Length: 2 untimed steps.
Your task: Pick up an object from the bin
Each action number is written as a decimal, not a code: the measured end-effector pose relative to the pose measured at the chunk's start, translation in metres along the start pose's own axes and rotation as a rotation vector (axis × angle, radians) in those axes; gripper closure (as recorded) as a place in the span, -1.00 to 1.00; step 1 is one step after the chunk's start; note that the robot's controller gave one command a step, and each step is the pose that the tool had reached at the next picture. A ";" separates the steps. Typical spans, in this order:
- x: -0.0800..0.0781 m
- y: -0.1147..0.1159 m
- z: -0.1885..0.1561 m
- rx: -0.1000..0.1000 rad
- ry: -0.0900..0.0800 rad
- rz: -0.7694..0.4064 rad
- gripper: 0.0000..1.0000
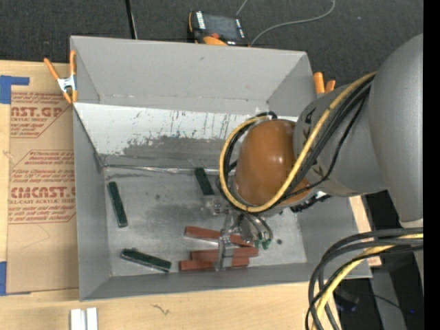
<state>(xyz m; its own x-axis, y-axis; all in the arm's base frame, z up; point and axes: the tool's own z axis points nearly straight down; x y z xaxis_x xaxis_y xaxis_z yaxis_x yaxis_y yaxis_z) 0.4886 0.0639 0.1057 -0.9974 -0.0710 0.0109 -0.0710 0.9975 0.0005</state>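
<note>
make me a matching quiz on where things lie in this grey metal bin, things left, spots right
1 reddish-brown flat sticks
2 dark green flat bar lying crosswise
3 long dark green flat bar lying lengthwise
4 shorter dark green flat bar lying lengthwise

a by the left wall
b beside the orange wrist cover
c at the gripper
d front left corner

Pairs: 1-c, 2-d, 3-a, 4-b

Grey bin (165, 215) holds dark green bars (117, 203) and red-brown bars (203, 259).

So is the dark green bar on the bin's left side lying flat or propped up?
Lying flat: the green bar rests full length on the bin floor, touching no other piece.
</note>
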 end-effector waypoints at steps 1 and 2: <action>-0.006 -0.106 0.038 0.004 -0.008 -0.078 -1.00; -0.007 -0.101 0.036 0.000 -0.009 -0.084 1.00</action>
<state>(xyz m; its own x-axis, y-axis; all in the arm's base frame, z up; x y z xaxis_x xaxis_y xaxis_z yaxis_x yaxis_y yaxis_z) 0.5020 -0.0365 0.0692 -0.9880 -0.1542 0.0015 -0.1542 0.9880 0.0009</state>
